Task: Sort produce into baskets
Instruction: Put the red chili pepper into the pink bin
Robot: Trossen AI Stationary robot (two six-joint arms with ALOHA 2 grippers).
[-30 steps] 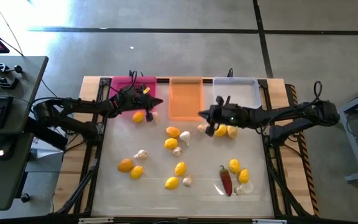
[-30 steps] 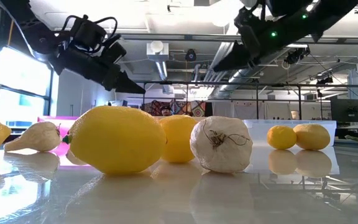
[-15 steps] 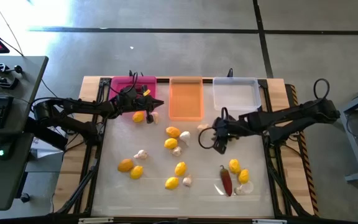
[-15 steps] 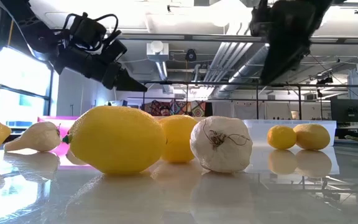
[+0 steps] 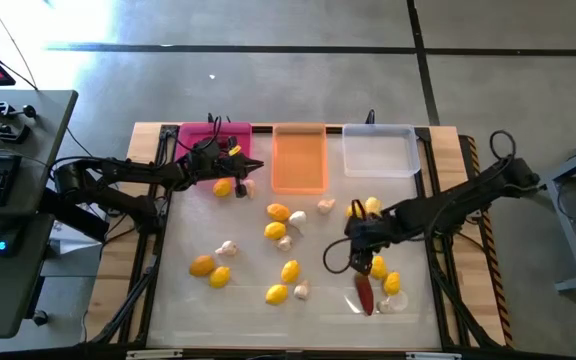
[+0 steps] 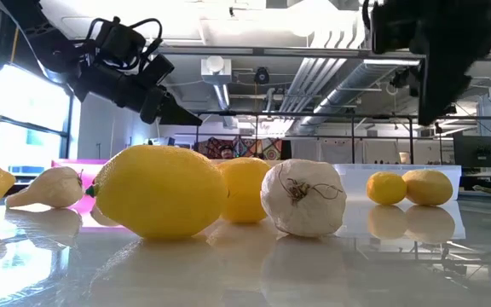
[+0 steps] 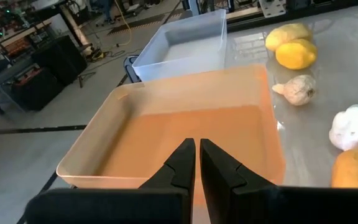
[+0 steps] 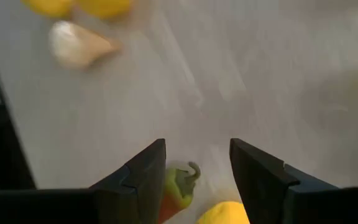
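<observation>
Right claw (image 8: 196, 171) hung released above the chili pepper (image 8: 178, 190) at the table's (image 5: 248, 300) near right side, fingers straddling its stem end; I judged that lined up a pick. Left claw (image 7: 197, 163) waited clenched and empty near the pink basket (image 7: 166, 134). Lemons (image 5: 277, 212) and garlic (image 5: 227, 247) lay unsorted.

Right end effector (image 5: 356, 262): above red chili (image 5: 364, 293)
Left end effector (image 5: 251, 165): near pink basket (image 5: 196, 135)
Lemons (image 5: 277, 212): scattered on surface (image 5: 190, 310)

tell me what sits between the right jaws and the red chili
Nothing: in the right wrist view the open right gripper frames the chili's stem, a lemon right beside it.
</observation>
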